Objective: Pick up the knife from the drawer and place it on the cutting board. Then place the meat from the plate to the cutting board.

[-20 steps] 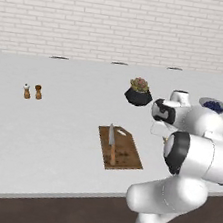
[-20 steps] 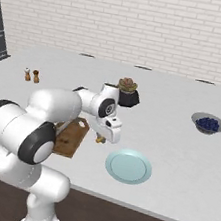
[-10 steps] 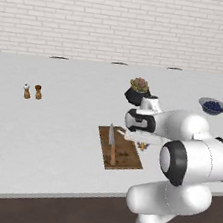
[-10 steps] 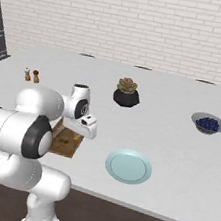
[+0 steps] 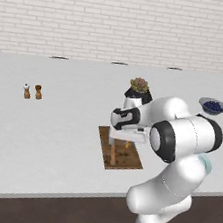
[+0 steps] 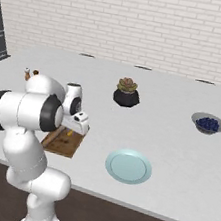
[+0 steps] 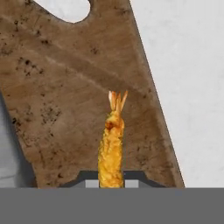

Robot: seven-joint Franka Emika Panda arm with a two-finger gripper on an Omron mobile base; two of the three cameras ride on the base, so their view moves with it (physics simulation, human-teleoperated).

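My gripper (image 7: pixel 111 179) is shut on the meat (image 7: pixel 111 140), a golden fried shrimp that lies roughly level between the fingers. It hovers just over the brown wooden cutting board (image 7: pixel 65 87). From the left base view the gripper (image 5: pixel 128 138) holds the meat (image 5: pixel 127 145) above the right half of the cutting board (image 5: pixel 131 161). The knife (image 5: pixel 113 155) lies along the board's left side, orange-brown handle toward me, its blade partly behind the hand. In the right base view the meat (image 6: pixel 70 132) sits over the cutting board (image 6: pixel 64 145). The light blue plate (image 6: pixel 128 166) is bare.
A potted succulent (image 5: pixel 138 89) stands behind the board. A bowl of blueberries (image 6: pixel 208 123) is at the far right. Salt and pepper shakers (image 5: pixel 31 91) stand at the far left. The counter's front edge runs close below the board.
The arm has swung left from over the plate to over the cutting board, carrying the meat with it. The plate is left bare.
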